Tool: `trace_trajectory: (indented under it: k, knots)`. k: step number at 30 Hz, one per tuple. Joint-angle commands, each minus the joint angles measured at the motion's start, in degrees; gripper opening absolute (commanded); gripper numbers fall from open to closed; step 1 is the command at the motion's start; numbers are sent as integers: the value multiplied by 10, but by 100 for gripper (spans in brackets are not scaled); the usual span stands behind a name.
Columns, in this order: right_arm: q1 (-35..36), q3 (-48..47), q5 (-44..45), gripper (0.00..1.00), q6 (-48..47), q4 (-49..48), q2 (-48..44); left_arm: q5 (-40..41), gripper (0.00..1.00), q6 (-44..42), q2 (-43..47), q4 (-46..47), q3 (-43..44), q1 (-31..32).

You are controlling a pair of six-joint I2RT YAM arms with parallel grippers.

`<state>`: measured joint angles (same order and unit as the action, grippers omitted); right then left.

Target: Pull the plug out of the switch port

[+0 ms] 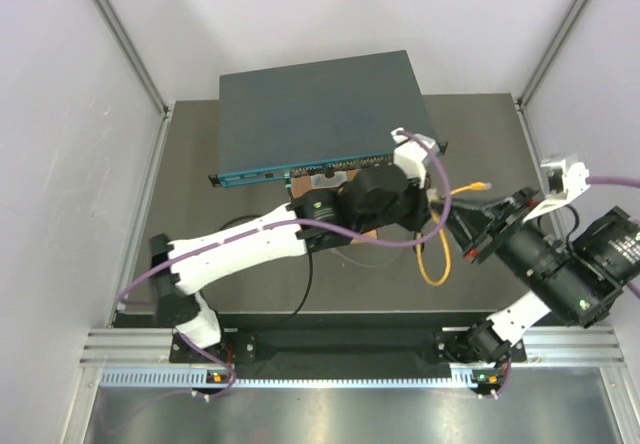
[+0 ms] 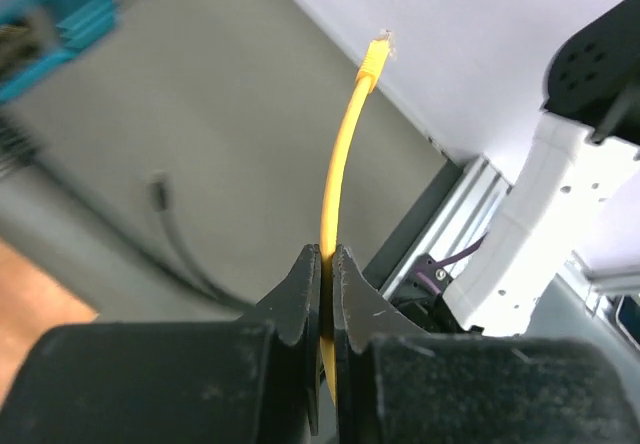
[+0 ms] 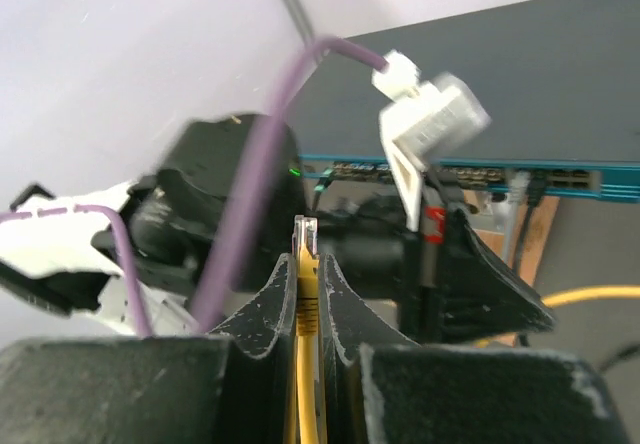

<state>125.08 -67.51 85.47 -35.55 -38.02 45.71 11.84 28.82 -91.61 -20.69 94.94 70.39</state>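
The switch [image 1: 320,114] is a flat dark grey box with a teal front strip at the back of the table. It also shows in the right wrist view [image 3: 520,94] and as a blurred teal corner in the left wrist view [image 2: 60,14]. My left gripper [image 1: 432,202] [image 2: 325,249] is shut on a yellow cable [image 2: 335,164], whose far plug [image 2: 380,49] hangs free in the air [image 1: 484,183]. My right gripper [image 1: 460,229] [image 3: 308,254] is shut on the cable's other yellow plug [image 3: 305,239], with its clear tip pointing at the switch but apart from it.
A brown wooden board [image 1: 305,179] lies under the switch's front. The yellow cable loops down above the mat [image 1: 435,264]. A black cable [image 1: 305,284] runs toward the near edge. Purple arm cables [image 3: 250,184] cross the right wrist view. White walls enclose the table.
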Motion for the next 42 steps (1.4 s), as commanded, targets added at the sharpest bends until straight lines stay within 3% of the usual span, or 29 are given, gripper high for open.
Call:
trace_trajectory:
  k: [1, 6, 9, 10, 13, 15, 16, 24, 30, 36, 42]
  knots:
    - [-40, -32, 57, 0, 61, 131, -26, -96, 0, 15, -52, 18, 43, -27]
    - [-135, -66, 73, 0, 216, 374, -82, -139, 0, 62, -142, 30, 79, -72]
    - [-175, -27, 74, 0, 225, 393, -137, -157, 7, 79, -190, 50, 100, -82]
    - [-178, -16, 72, 0, 231, 394, -149, -161, 18, 79, -202, 56, 106, -83]
    - [-178, 15, 83, 0, 232, 392, -169, -154, 28, 70, -241, 36, 146, -83]
    - [-178, 30, 94, 0, 227, 393, -156, -125, 51, 63, -241, 32, 148, -84]
    - [-178, 30, 95, 0, 228, 393, -156, -125, 51, 63, -241, 30, 148, -84]
    - [-179, 101, 106, 0, 266, 394, -175, -102, 68, 41, -159, 28, 83, -76]
    - [-198, 154, 116, 0, 312, 398, -181, -74, 69, 27, -43, 23, -4, -44]
    - [-246, 164, 109, 0, 327, 396, -125, 13, 65, 36, 85, -30, -92, -10]
    - [-320, 169, 89, 0, 352, 402, -84, 10, 65, 56, 243, 5, -203, -3]
